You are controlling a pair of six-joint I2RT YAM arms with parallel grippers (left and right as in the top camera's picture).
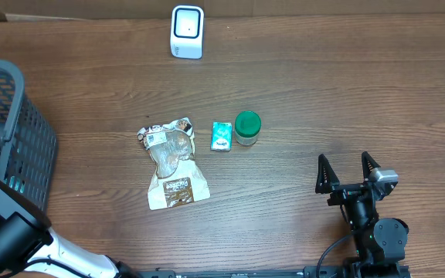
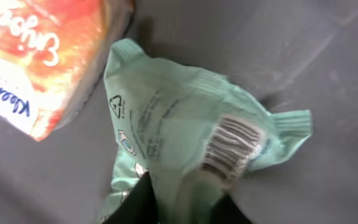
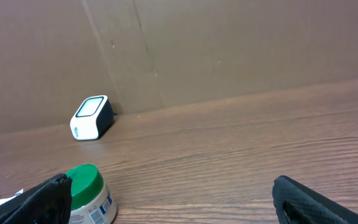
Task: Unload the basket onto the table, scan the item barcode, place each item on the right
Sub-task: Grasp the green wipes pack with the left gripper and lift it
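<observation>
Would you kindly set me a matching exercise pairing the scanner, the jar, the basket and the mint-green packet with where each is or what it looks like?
Things:
1. scanner
2. jar
3. basket
4. mint-green packet

Descriptions:
A. grey, at the left side of the table
B. pinched by the left gripper
C. white, at the table's far edge
D. green lid, beside a small teal box

Pairs: 1-C; 2-D; 3-A; 4-B
</observation>
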